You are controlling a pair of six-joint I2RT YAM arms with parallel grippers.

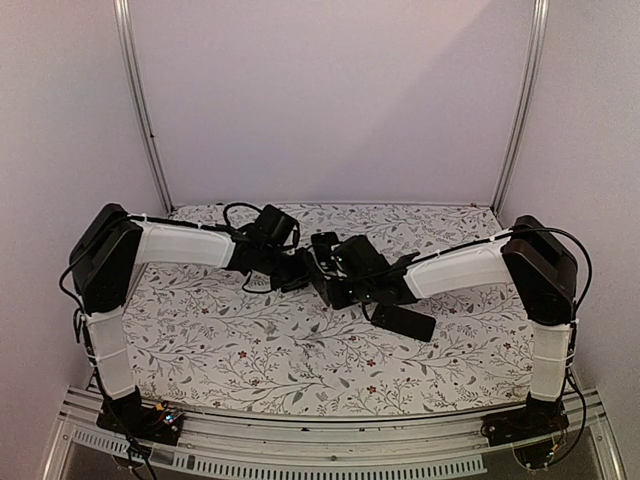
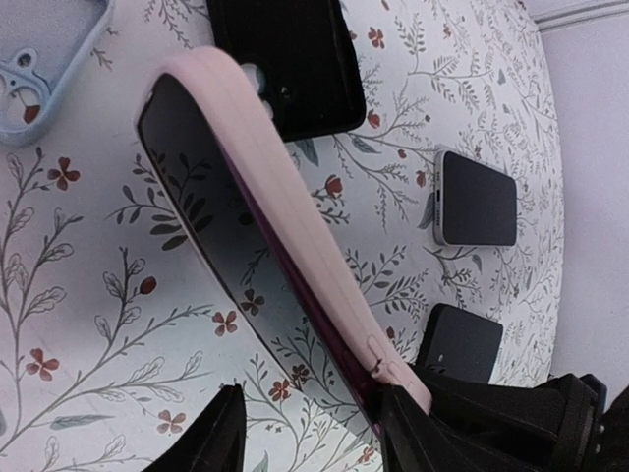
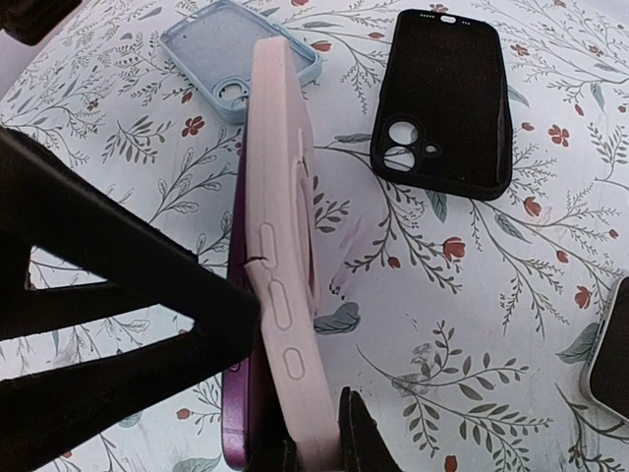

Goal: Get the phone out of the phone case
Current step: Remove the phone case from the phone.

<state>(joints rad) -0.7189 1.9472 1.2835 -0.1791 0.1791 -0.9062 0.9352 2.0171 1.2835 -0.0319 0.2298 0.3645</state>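
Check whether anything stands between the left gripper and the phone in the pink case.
Nothing visible does. The open left gripper sits at one end of the pink phone case; the right gripper clamps the same end.

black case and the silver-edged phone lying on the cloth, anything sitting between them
Nothing. In the left wrist view the floral cloth between the black case and the silver-edged phone is bare.

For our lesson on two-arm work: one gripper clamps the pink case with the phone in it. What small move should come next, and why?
Probably close the left gripper on the purple edge of the phone. That edge already stands out of the pink case, which the right gripper pinches shut, and the left jaws stand open beside it.
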